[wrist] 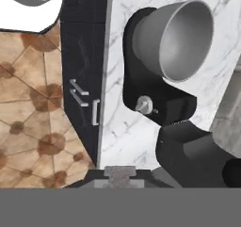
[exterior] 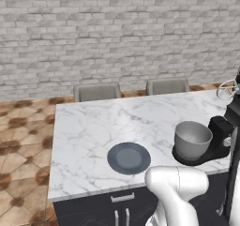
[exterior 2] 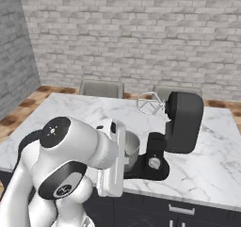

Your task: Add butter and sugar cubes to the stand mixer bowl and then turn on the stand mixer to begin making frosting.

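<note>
The black stand mixer [exterior: 220, 135] stands near the counter's middle with its head [exterior 2: 184, 121] tilted up and the wire whisk [exterior 2: 150, 103] raised. The grey stand mixer bowl [wrist: 176, 37] sits on the mixer's base, and its visible inside looks plain grey. A silver knob [wrist: 144, 104] sits on the mixer's side. My gripper [wrist: 120, 172] is shut with nothing in it. It hovers above the counter's front edge, a short way from the knob. The butter and sugar cubes are out of view.
A flat dark grey plate [exterior: 129, 158] lies bare near the front edge of the marble counter [exterior: 93, 126], left of the bowl. Two chairs [exterior: 97, 91] stand behind the counter. Dark cabinet fronts with handles [wrist: 80, 93] drop below the edge to a tiled floor.
</note>
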